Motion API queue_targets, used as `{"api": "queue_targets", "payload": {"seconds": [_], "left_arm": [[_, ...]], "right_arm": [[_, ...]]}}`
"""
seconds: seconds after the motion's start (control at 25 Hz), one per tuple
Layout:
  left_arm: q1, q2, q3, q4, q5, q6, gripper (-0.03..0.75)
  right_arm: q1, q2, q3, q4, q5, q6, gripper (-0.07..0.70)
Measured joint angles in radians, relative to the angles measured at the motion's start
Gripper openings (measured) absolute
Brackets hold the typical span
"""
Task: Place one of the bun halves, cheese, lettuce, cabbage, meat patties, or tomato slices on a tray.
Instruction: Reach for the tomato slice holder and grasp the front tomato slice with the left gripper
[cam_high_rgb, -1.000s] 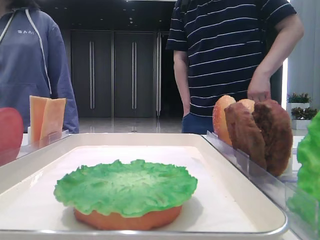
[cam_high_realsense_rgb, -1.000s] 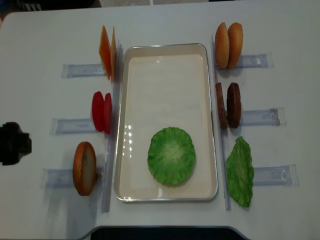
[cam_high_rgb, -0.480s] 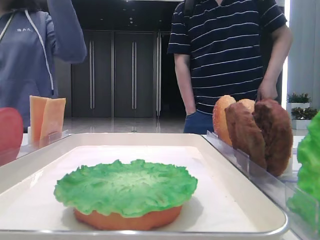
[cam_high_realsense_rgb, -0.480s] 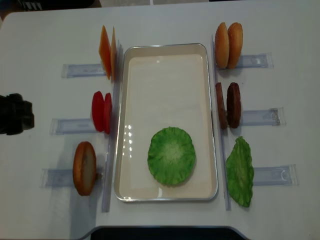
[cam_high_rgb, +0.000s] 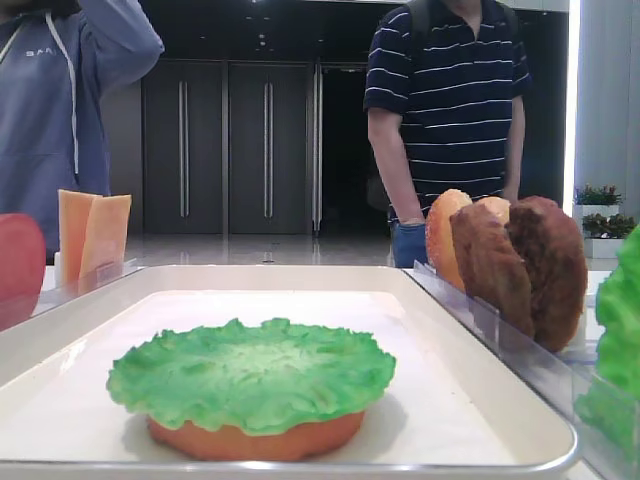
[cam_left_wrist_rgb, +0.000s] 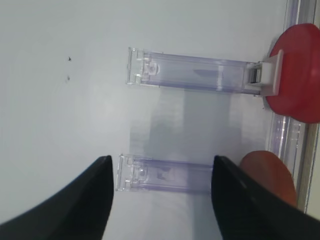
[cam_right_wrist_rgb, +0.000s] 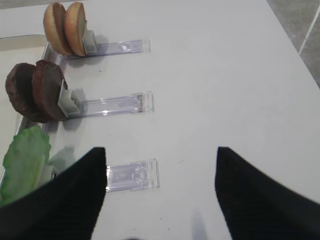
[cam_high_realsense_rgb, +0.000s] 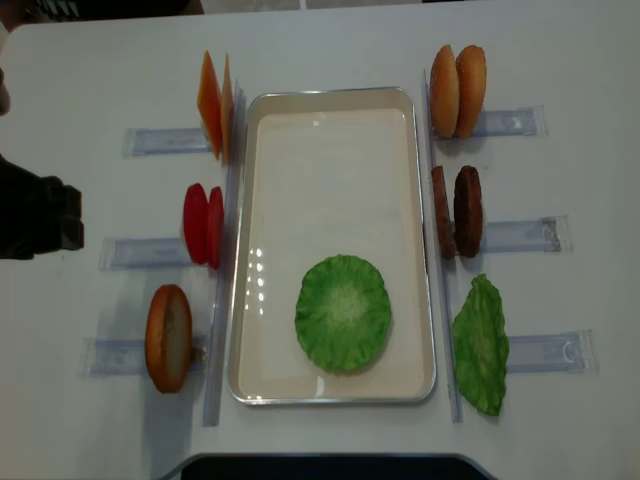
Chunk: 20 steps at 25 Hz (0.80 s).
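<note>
A white tray (cam_high_realsense_rgb: 330, 110) lies mid-table. On it a ruffled lettuce (cam_high_realsense_rgb: 343, 312) covers a bun half (cam_high_rgb: 255, 438). To its left stand cheese (cam_high_realsense_rgb: 215, 100), tomato slices (cam_high_realsense_rgb: 203, 224) and a bun half (cam_high_realsense_rgb: 168, 337). To its right stand two bun halves (cam_high_realsense_rgb: 457, 90), meat patties (cam_high_realsense_rgb: 456, 211) and another lettuce (cam_high_realsense_rgb: 480, 343). Cabbage is out of view. My left gripper (cam_high_realsense_rgb: 62, 220) hovers open at the far left, level with the tomato slices, nothing between its fingers (cam_left_wrist_rgb: 80, 200). My right gripper (cam_right_wrist_rgb: 160, 152) is open over bare table right of the lettuce (cam_right_wrist_rgb: 22, 162).
Clear plastic holders (cam_high_realsense_rgb: 150, 252) stick out from each food stack toward the table's sides; one (cam_left_wrist_rgb: 165, 175) lies under my left gripper. Two people (cam_high_rgb: 450, 110) stand behind the far edge.
My left gripper has moved toward the far side, from beside the bun half's holder to level with the tomato holder. The people behind the table have shifted.
</note>
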Motion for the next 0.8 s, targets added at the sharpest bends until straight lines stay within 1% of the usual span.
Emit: {"api": "queue_targets", "payload": {"seconds": [0.32, 0.56, 0.8], "left_arm": [[0.000, 0.030, -0.075, -0.029, -0.022, 0.000, 0.471], [0.000, 0.080, -0.122, -0.035, -0.018, 0.000, 0.471], [0.000, 0.141, -0.137, -0.040, -0.017, -0.004, 0.471]], "right_arm": [[0.000, 0.000, 0.000, 0.000, 0.000, 0.000, 0.471], [0.000, 0.000, 0.000, 0.000, 0.000, 0.000, 0.471], [0.000, 0.000, 0.000, 0.000, 0.000, 0.000, 0.471]]}}
